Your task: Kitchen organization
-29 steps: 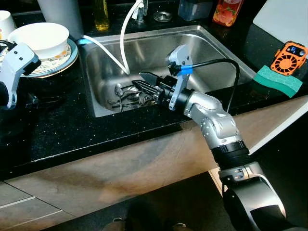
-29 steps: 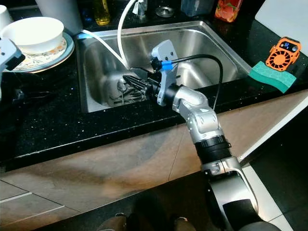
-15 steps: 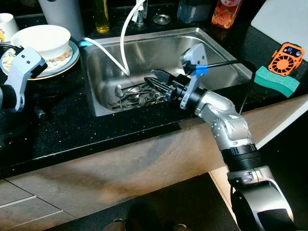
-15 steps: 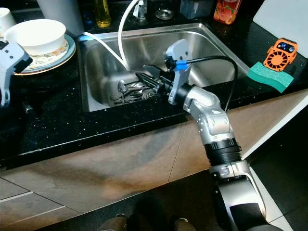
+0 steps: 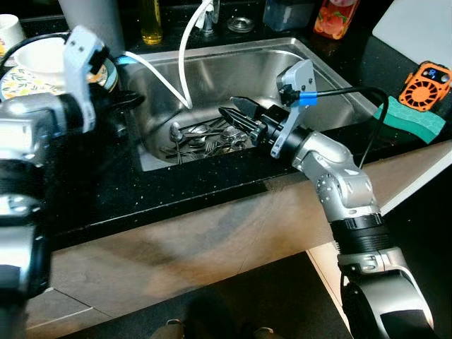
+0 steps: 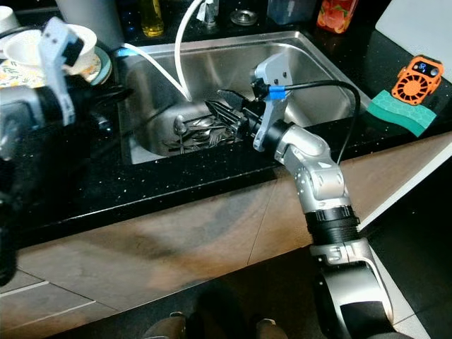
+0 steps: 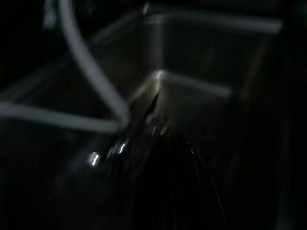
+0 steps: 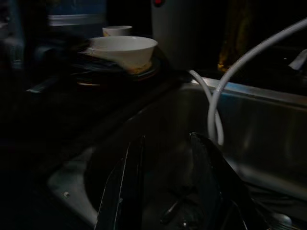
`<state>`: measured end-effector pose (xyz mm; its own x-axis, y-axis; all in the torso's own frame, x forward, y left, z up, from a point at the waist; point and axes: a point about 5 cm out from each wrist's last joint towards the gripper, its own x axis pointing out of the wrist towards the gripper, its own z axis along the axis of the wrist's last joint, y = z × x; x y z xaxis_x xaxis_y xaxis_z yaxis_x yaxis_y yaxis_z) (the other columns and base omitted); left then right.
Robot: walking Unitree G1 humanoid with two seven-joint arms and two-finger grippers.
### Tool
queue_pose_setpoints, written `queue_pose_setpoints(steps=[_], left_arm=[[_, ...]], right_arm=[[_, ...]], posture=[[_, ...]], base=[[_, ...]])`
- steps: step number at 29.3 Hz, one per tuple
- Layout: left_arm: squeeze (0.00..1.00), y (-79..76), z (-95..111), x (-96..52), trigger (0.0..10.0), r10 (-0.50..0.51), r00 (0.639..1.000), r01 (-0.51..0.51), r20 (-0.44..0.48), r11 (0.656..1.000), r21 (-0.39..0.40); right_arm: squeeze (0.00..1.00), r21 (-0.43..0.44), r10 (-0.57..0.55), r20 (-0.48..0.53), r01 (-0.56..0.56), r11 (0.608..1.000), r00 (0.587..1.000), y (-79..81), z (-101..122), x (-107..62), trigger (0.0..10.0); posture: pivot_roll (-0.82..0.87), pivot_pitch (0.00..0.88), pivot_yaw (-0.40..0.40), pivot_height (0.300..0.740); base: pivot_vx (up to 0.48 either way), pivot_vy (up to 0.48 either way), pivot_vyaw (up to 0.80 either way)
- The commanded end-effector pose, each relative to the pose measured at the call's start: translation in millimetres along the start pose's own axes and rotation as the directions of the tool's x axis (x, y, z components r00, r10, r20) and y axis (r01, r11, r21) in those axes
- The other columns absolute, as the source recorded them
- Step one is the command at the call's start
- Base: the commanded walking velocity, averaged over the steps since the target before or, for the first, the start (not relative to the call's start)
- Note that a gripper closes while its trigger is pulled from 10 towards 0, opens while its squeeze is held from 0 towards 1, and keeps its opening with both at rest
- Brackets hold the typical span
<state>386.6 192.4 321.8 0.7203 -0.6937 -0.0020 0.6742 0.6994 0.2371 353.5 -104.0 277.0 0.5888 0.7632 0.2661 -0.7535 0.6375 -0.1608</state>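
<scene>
A pile of metal cutlery lies at the bottom of the steel sink. My right gripper reaches over the sink from the right and hovers well above the pile. It is open, and in the right wrist view its two black fingers stand apart with nothing between them. My left arm is raised over the counter at the sink's left rim, and the left gripper points toward the basin. The left wrist view is dark and blurred; a white hose and glints of cutlery can be made out.
A white bowl sits on a patterned plate at the back left. A white hose hangs into the sink. A green sponge and an orange device lie on the right counter. Bottles stand behind the sink.
My left arm has swung up and in from the far left to the sink's left rim. The right gripper has shifted slightly right and up over the cutlery.
</scene>
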Motion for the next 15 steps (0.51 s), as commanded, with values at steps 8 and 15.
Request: queue_pose_setpoints(steps=[8, 15], left_arm=[[0.00, -51.6, 37, 84.5, 10.0, 0.047, 0.986, -0.058, 0.160, 0.996, 0.068], [0.00, -40.9, 57, 81.5, 10.0, 0.195, 0.927, -0.151, 0.320, 0.976, -0.155]], right_arm=[[0.00, -0.001, -0.045, 0.042, 0.045, 0.999, 0.998, 2.5, 11, -10.5, 10.0], [0.00, -0.002, -0.087, 0.053, 0.087, 0.996, 0.995, 0.7, 14, -19.0, 10.0]], posture=[[0.08, 0.160, 0.001, 0.740], [0.08, 0.165, 0.001, 0.740]], base=[[0.000, 0.000, 0.00], [0.000, 0.000, 0.00]])
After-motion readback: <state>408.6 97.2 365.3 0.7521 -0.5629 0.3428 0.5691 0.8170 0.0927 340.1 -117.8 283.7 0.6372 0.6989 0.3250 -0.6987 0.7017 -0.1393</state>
